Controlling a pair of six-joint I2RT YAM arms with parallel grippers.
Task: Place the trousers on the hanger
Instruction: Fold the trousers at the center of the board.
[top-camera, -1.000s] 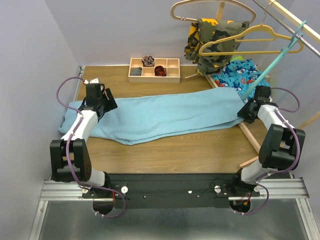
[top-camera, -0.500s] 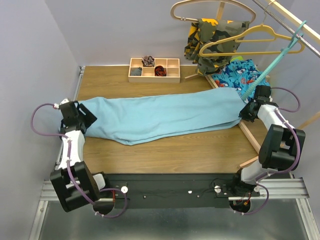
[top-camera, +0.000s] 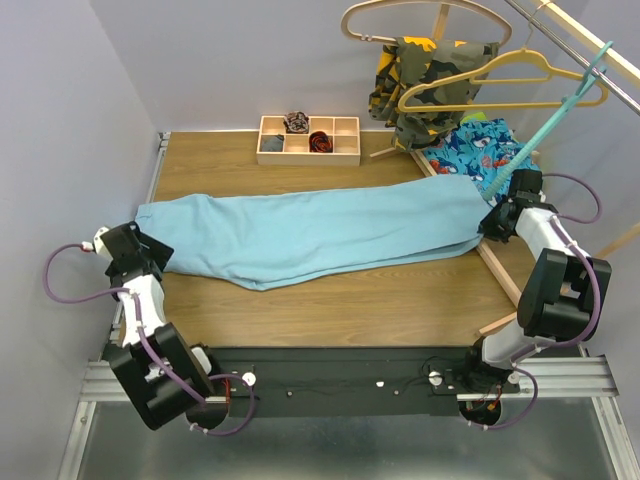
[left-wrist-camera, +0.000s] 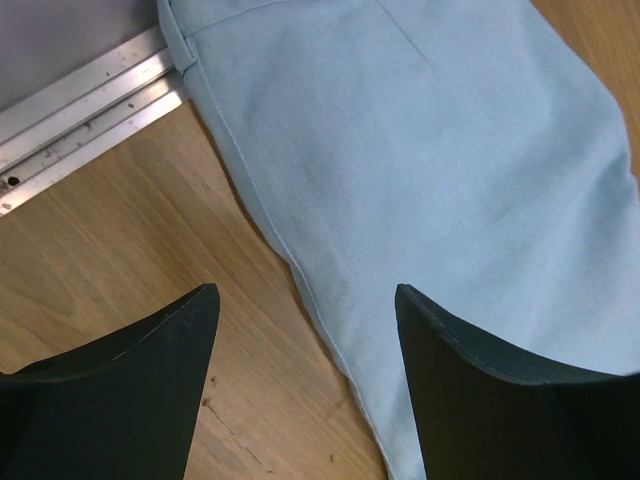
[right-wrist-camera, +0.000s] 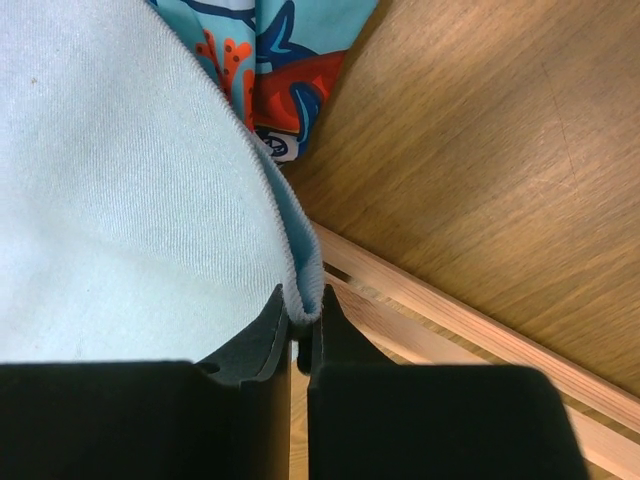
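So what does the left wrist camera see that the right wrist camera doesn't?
Only the left wrist view: the left gripper open and empty above the edge of the trousers, and a metal rail along the table. Only the right wrist view: the right gripper shut on a fold of the trousers, plus shark-print cloth and a wooden strip. Both: the light-blue trousers on the wooden table.

In the left wrist view the trousers (left-wrist-camera: 430, 150) run off the top and right edges, and the bottom edge cuts off the two dark fingers (left-wrist-camera: 120, 390). In the right wrist view the trousers cover only an edge of the shark-print cloth (right-wrist-camera: 290, 60), which the top edge also cuts. In the top view, the tray (top-camera: 300, 158) holds dark bundled contents (top-camera: 319, 141) too small to identify, and the pale hanger (top-camera: 500, 17) is clipped at the top edge.
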